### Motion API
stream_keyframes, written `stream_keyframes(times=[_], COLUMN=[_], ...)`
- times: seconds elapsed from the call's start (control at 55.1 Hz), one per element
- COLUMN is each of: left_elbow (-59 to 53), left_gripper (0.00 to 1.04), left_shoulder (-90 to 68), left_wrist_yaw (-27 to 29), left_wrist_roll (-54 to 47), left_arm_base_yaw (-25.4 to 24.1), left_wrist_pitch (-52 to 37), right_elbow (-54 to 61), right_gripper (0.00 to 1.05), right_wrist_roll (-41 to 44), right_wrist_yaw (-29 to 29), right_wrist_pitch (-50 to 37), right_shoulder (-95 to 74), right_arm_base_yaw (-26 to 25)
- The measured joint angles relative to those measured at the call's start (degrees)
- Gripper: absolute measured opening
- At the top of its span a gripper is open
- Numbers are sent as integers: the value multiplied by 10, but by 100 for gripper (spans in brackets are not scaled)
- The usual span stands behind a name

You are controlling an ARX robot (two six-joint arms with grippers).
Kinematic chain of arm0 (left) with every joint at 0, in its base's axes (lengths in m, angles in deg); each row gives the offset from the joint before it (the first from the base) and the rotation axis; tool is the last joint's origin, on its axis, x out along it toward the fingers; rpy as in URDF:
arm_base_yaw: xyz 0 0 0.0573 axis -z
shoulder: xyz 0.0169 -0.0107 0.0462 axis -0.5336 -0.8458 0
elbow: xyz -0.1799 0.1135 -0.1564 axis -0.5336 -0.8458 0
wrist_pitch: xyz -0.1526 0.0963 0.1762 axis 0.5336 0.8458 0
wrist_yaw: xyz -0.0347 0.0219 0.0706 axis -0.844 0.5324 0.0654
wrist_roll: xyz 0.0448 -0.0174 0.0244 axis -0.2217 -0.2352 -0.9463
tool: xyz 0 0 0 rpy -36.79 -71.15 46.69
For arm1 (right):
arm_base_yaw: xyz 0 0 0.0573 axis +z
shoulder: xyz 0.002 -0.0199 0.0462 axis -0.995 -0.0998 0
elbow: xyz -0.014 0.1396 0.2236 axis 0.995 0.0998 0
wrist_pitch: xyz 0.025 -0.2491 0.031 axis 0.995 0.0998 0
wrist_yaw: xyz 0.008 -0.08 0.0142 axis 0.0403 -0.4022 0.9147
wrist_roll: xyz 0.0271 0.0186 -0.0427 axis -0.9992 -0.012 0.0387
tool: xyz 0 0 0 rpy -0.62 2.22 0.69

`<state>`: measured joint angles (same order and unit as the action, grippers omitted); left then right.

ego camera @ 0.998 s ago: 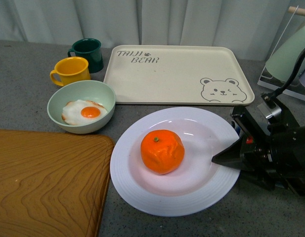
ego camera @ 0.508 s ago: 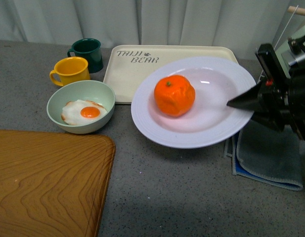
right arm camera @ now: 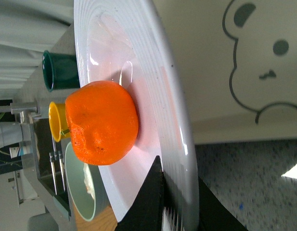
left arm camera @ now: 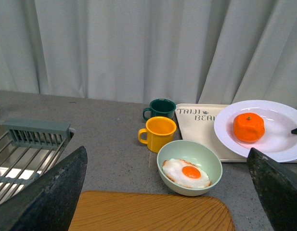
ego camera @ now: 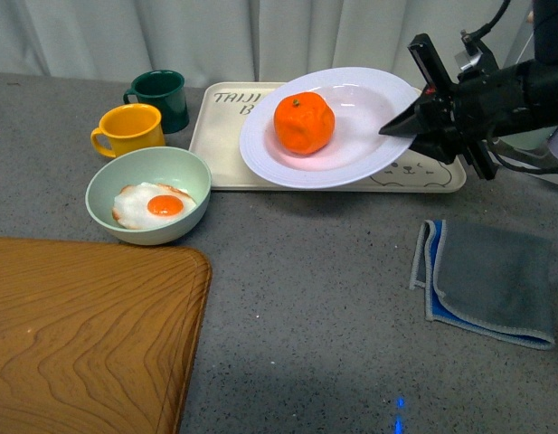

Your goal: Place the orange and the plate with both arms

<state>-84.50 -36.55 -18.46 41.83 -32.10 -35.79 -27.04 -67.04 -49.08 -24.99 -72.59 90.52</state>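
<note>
The orange point(ego camera: 304, 123) rests in the white plate point(ego camera: 351, 145), which hangs tilted above the cream bear tray point(ego camera: 224, 136). My right gripper point(ego camera: 401, 125) is shut on the plate's right rim. In the right wrist view the plate point(right arm camera: 174, 106) stands edge-on with the orange point(right arm camera: 101, 122) on it, and the black fingers point(right arm camera: 153, 192) clamp the ridged rim. The left wrist view shows the plate point(left arm camera: 283, 144) and orange point(left arm camera: 249, 127) far off to the right. My left gripper point(left arm camera: 167, 192) is open with nothing between its fingers, well back from them.
A pale green bowl point(ego camera: 179, 163) with a fried egg, a yellow mug point(ego camera: 129, 129) and a dark green mug point(ego camera: 161, 95) stand at the left. A wooden board point(ego camera: 89, 334) fills the near left. A grey-blue cloth point(ego camera: 491, 280) lies at the right. A dish rack point(left arm camera: 23, 149) is left of my left gripper.
My right gripper has lifted the plate with the orange off the table and carried it back and up over the bear tray. The cloth that lay under it now shows.
</note>
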Motion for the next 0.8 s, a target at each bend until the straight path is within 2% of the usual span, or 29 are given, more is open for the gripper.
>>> stream_keyframes(times=[0.399,0.472,0.562,0.707,0.798], left_elbow=[0,0,0,0,0], left_gripper=[98,98,98,98,98], left_shoulder=[0,0,0,0,0], left_wrist_yaw=[0,0,0,0,0], left_wrist_roll=[0,0,0,0,0], left_arm_base_yaw=[0,0,0,0,0], left_wrist_pitch=[0,0,0,0,0], right_elbow=[-256,-267,-257,-188,-141], right_gripper=[4,19,35,62,76], right_wrist_roll=[10,26,56,155,207], right_wrist_yaw=[-26,-35,-78,-150,-160], right_wrist_pitch=[122,128,117,100,84], right_shoulder=[-150,-154,-146,-98,-61], right_arm_base_yaw=[29,31,31,29,27])
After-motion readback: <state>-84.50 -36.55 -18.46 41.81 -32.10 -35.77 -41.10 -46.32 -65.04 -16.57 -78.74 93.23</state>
